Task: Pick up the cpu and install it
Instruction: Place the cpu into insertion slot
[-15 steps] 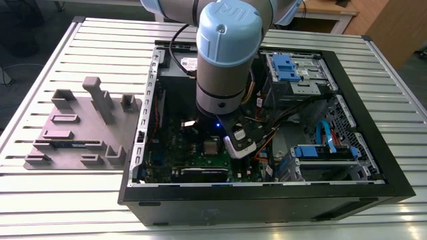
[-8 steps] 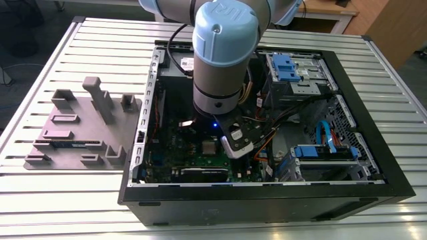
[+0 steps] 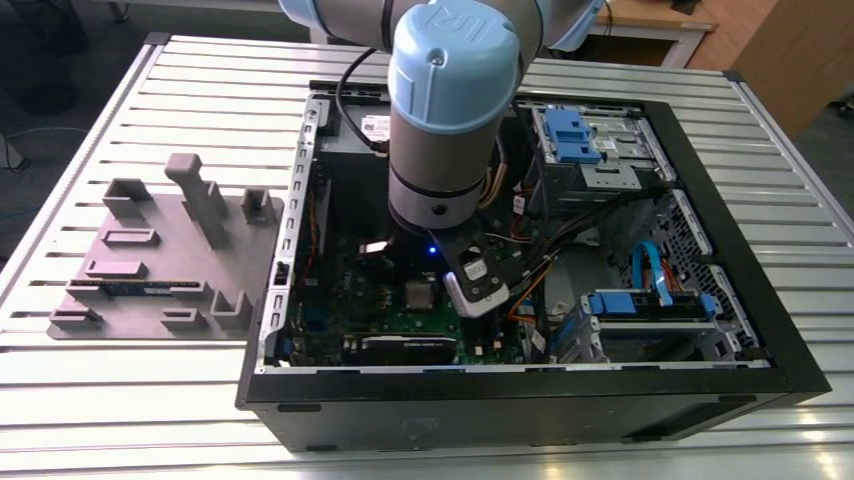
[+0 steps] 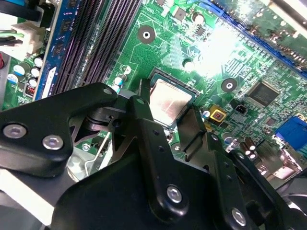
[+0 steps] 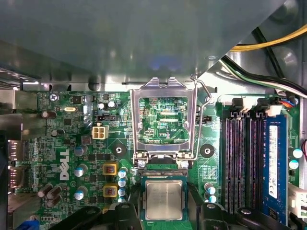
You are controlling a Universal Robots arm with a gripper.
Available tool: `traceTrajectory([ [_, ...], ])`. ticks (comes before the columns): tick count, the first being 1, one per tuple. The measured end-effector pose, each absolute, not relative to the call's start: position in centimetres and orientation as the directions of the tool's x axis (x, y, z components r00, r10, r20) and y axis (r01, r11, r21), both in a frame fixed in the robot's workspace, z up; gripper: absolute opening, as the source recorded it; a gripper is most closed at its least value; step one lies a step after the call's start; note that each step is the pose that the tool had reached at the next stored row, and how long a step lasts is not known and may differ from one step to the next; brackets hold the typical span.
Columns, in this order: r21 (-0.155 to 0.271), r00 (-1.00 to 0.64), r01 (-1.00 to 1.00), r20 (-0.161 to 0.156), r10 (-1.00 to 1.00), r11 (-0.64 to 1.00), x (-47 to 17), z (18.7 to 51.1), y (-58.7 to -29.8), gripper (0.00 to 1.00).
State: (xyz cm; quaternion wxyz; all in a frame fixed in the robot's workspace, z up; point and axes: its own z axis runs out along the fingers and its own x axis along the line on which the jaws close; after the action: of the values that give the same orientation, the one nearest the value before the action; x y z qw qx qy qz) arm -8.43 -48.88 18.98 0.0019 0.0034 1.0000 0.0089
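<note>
First wrist view shows you the cpu [image 5: 164,200] lying flat in the socket [image 5: 142,201] of the green motherboard [image 5: 62,139], just beside the open metal load frame [image 5: 165,120]. Your pincer [image 4: 167,109] straddles the cpu in both wrist views; whether it grips or stands clear, you cannot tell. White lettering [image 5: 64,164] marks the board.

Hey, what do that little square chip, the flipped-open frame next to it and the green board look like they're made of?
Small square silver cpu: the top looks like satin, brushed metal with a soft sheen; its thin green rim looks like circuit laminate. Open silver socket frame: probably stamped steel, bright, with bent edges. Green motherboard: glossy coated laminate, glaring under light.
</note>
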Motion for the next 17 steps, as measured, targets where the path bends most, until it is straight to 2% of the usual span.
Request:
traceTrajectory([
  [17, 0.018, -1.0, 0.007, -0.004, 0.007, 1.0, -8.5, 18.84, -48.88, 0.47],
])
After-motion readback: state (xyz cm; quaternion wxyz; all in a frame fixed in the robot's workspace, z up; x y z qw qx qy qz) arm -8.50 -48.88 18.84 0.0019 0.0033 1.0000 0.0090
